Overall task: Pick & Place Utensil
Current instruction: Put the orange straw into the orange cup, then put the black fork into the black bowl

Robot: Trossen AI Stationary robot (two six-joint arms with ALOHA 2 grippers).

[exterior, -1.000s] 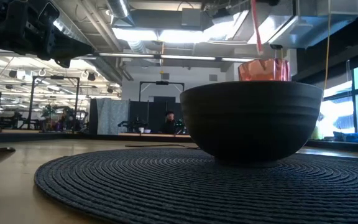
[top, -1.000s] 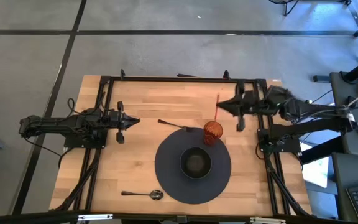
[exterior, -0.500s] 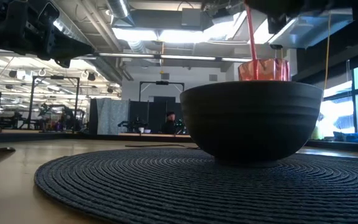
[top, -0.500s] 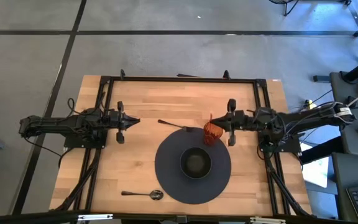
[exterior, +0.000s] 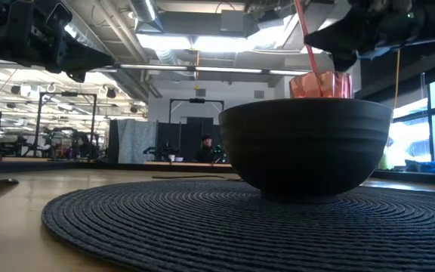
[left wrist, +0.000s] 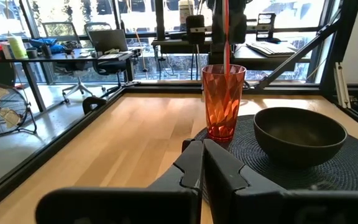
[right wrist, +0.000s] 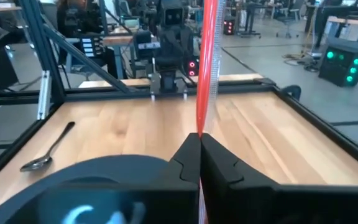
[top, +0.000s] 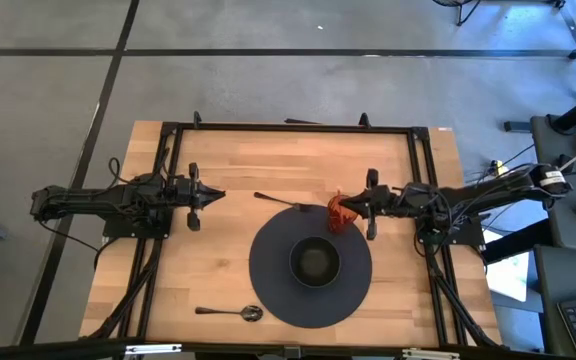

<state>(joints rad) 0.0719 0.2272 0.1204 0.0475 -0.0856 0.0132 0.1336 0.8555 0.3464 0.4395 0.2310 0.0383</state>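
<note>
A red faceted cup (top: 340, 214) stands on the far right rim of the dark round placemat (top: 268, 280), with a red straw (exterior: 305, 38) in it. My right gripper (top: 356, 205) sits just right of the cup, shut on the straw. The straw's lower end is inside the cup (left wrist: 222, 102). A dark bowl (top: 314, 262) sits in the middle of the mat. A spoon (top: 230, 312) lies flat near the front edge, and another utensil (top: 278, 200) lies flat left of the cup. My left gripper (top: 213, 195) waits shut over the table's left half, touching nothing. My right gripper pinches the red straw's shaft (right wrist: 202, 121) between its two fingers, above the cup's rim. The fingers come in level from the table's right and lie across the straw. The straw stands nearly upright, leaning a little, with its upper part (right wrist: 210, 56) rising above the fingers.
The black frame rails (top: 288, 127) run around the wooden table top (top: 238, 160). Bare wood lies on the far side of the cup and between the mat and my left arm. Beyond the table is a workshop with desks and chairs.
My right gripper, shut on the straw throughout, has moved from the far right part of the table toward the near side and left, and down, to just right of the cup. The straw has gone from above the cup to standing inside it, and it now leans slightly.
</note>
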